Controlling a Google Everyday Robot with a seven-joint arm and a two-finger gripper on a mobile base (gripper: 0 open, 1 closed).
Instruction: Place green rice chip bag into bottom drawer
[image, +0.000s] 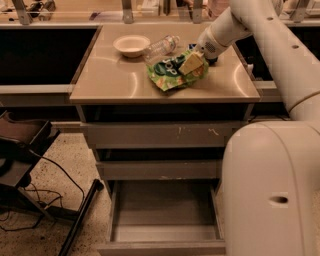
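Observation:
The green rice chip bag (172, 74) lies crumpled on the tan cabinet top (115, 80), right of the middle. My gripper (192, 63) comes down from the upper right and sits on the bag's right edge, shut on the foil. The bottom drawer (165, 220) is pulled open below, and its grey tray shows nothing inside. My white arm and base fill the right side of the view and hide the drawer's right end.
A white bowl (131, 44) and a clear plastic bottle (162, 46) on its side lie just behind the bag. The scratched upper drawer (160, 135) and the short middle drawer (160, 170) are closed. A dark chair (20, 145) and cables stand on the floor at left.

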